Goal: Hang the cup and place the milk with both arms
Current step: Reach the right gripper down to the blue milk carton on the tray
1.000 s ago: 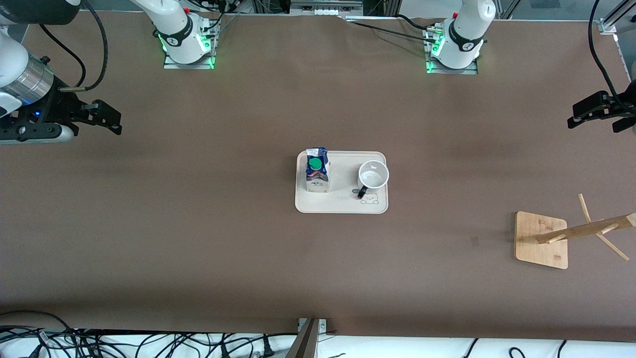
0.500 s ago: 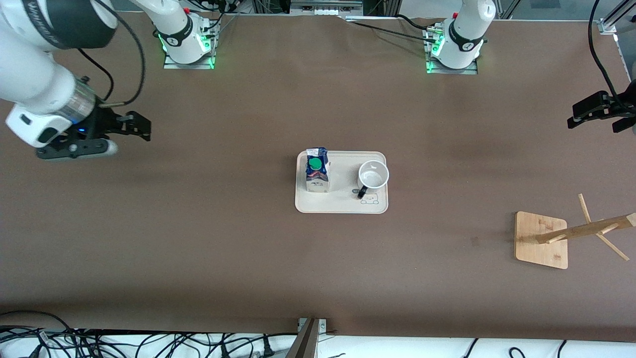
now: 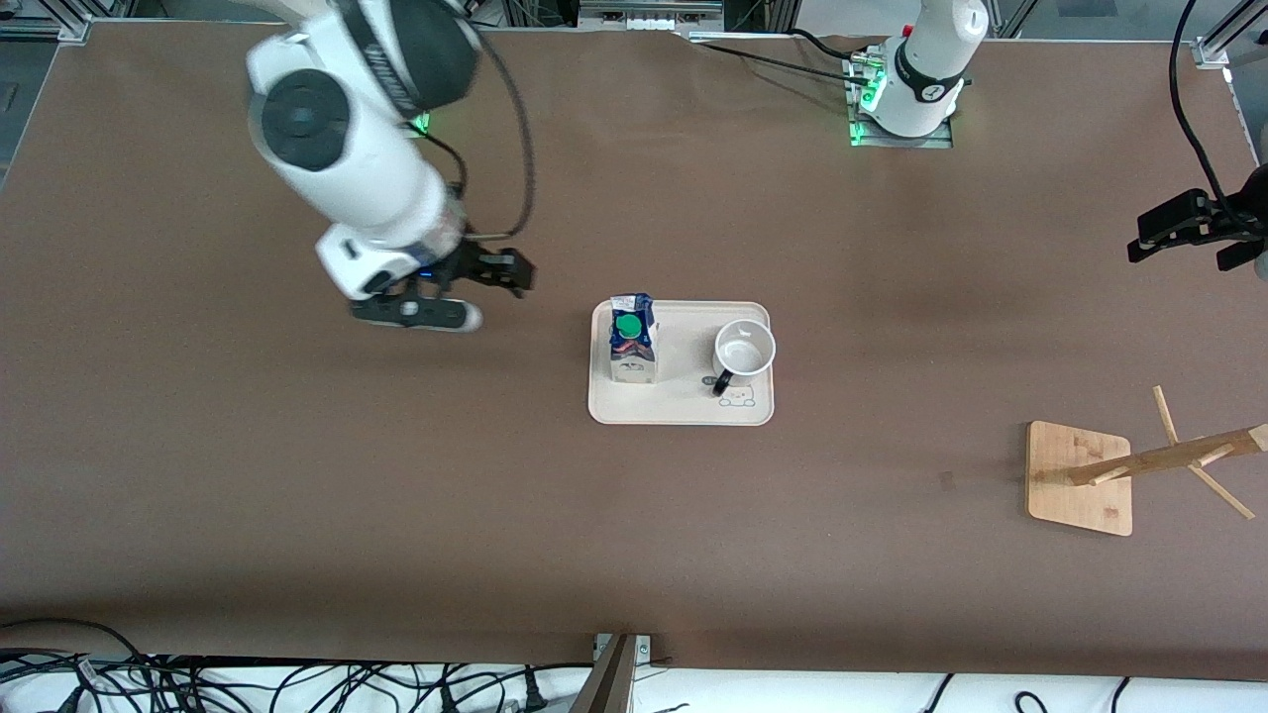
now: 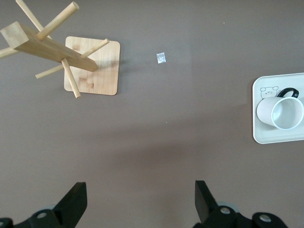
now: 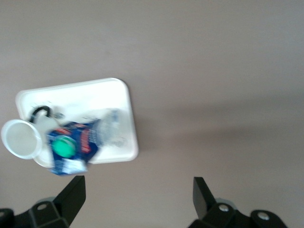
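The white cup point(image 3: 745, 353) with a black handle stands on a cream tray point(image 3: 682, 408) at mid-table, and shows in the left wrist view point(image 4: 280, 112) and the right wrist view point(image 5: 22, 138). The blue and white milk point(image 3: 632, 338) with a green cap stands on the same tray, toward the right arm's end, and shows in the right wrist view point(image 5: 72, 145). My right gripper point(image 3: 502, 270) is open and empty above the table beside the tray. My left gripper point(image 3: 1184, 228) is open and empty at the left arm's end of the table.
A wooden cup rack point(image 3: 1154, 460) with pegs on a square base stands near the left arm's end, nearer the front camera than the tray; it also shows in the left wrist view point(image 4: 52, 45). A small scrap point(image 4: 161, 58) lies on the brown table.
My right arm has swung from the right arm's end of the table toward the tray, its gripper still open. The left gripper has barely moved.
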{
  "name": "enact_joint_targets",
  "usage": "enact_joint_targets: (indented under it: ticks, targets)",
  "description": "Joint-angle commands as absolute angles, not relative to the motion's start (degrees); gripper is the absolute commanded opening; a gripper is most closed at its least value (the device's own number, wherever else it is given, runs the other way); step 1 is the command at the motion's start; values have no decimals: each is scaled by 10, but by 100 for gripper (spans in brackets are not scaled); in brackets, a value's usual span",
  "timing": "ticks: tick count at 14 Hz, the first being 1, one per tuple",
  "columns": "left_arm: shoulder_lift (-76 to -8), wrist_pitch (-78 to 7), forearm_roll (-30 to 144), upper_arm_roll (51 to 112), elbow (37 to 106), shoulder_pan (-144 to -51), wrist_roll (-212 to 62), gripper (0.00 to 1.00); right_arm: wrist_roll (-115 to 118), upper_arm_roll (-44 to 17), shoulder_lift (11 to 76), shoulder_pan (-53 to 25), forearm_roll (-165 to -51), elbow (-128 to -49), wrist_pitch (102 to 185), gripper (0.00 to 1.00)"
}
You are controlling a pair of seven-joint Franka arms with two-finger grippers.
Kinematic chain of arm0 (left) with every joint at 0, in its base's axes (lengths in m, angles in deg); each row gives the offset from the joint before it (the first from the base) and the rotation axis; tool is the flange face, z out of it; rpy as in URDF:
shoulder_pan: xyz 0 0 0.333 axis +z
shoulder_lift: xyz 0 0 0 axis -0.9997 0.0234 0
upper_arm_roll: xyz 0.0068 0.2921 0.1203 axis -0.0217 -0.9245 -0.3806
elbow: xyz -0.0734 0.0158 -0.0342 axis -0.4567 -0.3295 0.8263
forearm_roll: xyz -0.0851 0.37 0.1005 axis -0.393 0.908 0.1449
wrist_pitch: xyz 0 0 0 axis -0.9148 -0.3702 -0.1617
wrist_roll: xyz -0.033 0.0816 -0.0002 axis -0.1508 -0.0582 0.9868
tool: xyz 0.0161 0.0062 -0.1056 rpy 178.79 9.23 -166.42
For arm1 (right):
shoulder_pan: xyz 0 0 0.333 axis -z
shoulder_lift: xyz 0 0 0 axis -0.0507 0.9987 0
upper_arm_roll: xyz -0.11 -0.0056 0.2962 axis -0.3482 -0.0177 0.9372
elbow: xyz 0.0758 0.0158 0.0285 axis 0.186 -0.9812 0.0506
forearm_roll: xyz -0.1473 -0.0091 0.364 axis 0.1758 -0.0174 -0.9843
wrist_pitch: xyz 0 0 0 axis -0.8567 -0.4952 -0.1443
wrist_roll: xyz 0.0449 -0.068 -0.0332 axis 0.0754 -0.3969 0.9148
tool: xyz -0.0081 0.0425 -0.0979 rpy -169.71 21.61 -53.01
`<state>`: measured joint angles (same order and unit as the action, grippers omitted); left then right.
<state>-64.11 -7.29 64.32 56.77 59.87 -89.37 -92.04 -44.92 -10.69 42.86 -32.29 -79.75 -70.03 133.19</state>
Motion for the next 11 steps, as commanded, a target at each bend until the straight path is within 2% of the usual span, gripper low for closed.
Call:
enact_joint_targets:
  ticks: [1, 11]
  targets:
    - [-642, -79, 647, 571, 600, -894, -928, 100, -538, -112, 502, -372, -803, -635, 1368, 100]
    - [-596, -61, 643, 572, 601, -897, -933, 100, -598, -114, 578, -420, -764, -629, 1421, 100]
